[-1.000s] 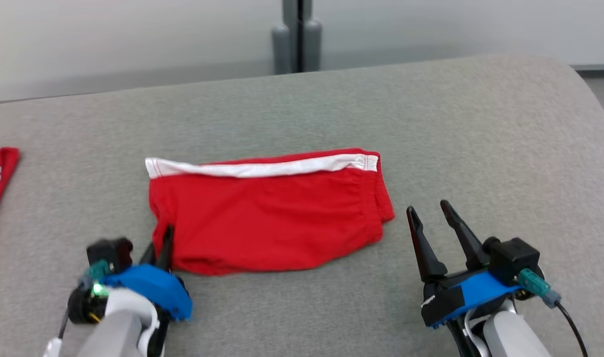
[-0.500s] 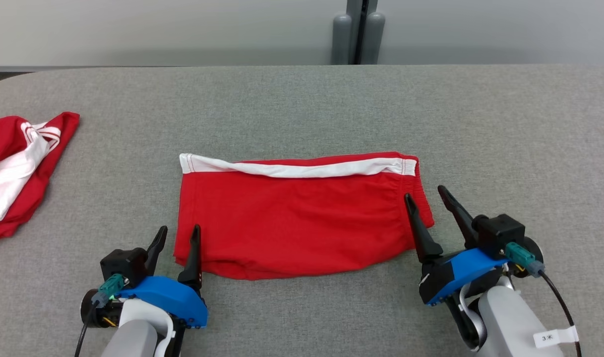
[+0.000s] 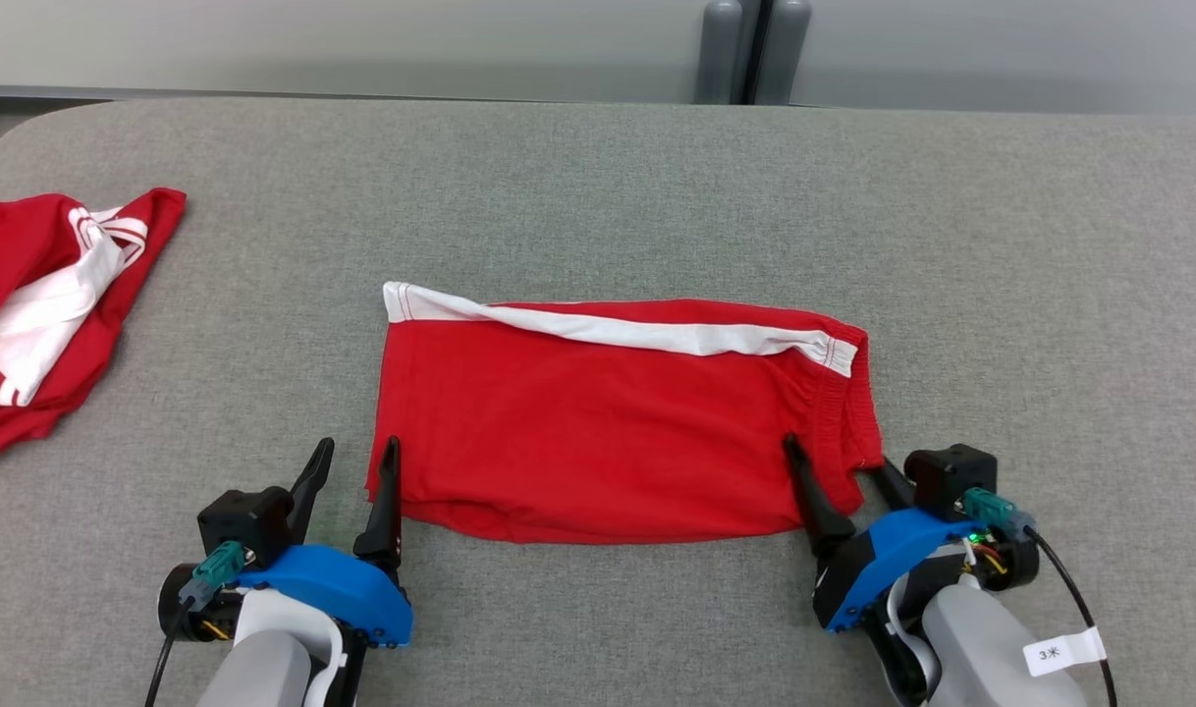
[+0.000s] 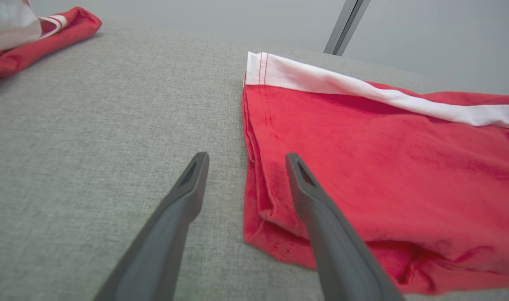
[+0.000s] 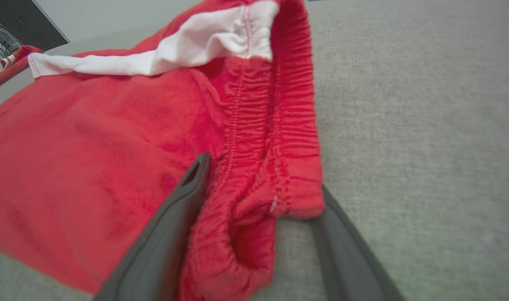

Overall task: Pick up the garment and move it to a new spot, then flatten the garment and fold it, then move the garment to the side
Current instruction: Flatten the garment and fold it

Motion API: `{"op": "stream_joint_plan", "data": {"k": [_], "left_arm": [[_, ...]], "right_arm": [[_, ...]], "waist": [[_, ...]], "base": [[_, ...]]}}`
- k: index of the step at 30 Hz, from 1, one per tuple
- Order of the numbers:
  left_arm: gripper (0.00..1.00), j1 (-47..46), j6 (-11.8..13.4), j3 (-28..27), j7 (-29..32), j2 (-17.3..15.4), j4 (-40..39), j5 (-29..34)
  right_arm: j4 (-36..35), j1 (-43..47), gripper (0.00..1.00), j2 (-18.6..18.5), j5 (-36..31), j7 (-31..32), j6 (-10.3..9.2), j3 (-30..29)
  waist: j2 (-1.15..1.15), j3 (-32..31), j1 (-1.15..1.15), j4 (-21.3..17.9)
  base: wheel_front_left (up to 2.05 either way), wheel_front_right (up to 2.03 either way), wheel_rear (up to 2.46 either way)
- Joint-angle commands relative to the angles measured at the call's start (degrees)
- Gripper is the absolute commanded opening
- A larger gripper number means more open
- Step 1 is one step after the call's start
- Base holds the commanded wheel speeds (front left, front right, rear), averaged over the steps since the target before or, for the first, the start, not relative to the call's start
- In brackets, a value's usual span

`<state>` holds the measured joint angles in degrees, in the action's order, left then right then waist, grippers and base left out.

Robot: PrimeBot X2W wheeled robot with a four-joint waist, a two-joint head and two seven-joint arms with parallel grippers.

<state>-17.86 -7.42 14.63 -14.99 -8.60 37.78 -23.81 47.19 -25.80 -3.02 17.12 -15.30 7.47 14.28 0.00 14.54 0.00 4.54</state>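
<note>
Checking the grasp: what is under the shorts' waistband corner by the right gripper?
One finger of the open right gripper runs under the shorts there; its tip is covered. The other finger lies on top. The table beneath the cloth is hidden.

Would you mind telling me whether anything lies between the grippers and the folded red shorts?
Nothing visible does. The left gripper straddles the left edge of the red shorts, and the right gripper has the waistband corner between its open fingers.
</note>
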Motion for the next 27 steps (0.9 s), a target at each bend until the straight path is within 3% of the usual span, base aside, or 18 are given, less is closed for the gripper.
{"op": "stream_joint_plan", "data": {"k": [1,2,3,4,10,18,23,27], "left_arm": [[1.0,0.5,-0.1,0.0,-0.3,-0.2,-0.3,-0.2],[1.0,0.6,-0.1,0.0,-0.3,-0.3,-0.5,-0.2],[1.0,0.7,-0.1,0.0,-0.3,-0.4,-0.5,-0.2],[1.0,0.8,-0.1,0.1,-0.3,-0.4,-0.7,-0.2],[1.0,1.4,-0.1,0.0,-0.3,-0.9,-1.3,0.2],[1.0,3.0,-0.1,-0.3,-0.3,0.0,-0.8,1.2],[1.0,3.8,-0.1,0.3,-0.3,1.1,-0.2,1.9],[1.0,3.7,-0.1,1.4,-0.3,2.1,0.1,2.3]], "right_arm": [[1.1,0.3,0.9,0.2,1.4,0.3,0.04,1.4],[1.2,0.4,0.56,0.3,2.6,0.4,0.09,3.0],[1.2,0.5,0.16,0.4,3.8,0.4,0.1,3.9],[1.2,0.3,0.0,0.3,4.5,0.4,0.1,4.3],[-1.0,0.6,0.0,-0.2,5.2,0.2,0.03,1.3],[-5.8,2.1,0.0,0.0,-0.1,0.1,0.04,-5.3],[-9.8,1.4,0.0,0.0,-0.2,0.1,0.04,-1.1],[-10.2,-0.4,0.0,0.0,2.1,0.1,0.04,5.2]], "waist": [[0.0,0.0,0.0,-0.2],[0.0,0.0,0.0,-0.3],[0.0,0.0,0.0,-0.4],[0.0,0.0,0.0,-0.6],[0.0,-0.6,0.0,-1.7],[0.0,-3.1,0.0,-3.3],[0.0,-4.5,0.0,-2.4],[0.0,-5.3,0.0,0.8]], "base": [[0.0,0.0,0.0],[0.0,0.0,0.0],[0.0,0.0,0.0],[0.0,0.0,0.0],[0.0,0.0,0.0],[0.0,0.0,0.0],[0.0,0.0,0.0],[0.0,0.0,0.0]]}}
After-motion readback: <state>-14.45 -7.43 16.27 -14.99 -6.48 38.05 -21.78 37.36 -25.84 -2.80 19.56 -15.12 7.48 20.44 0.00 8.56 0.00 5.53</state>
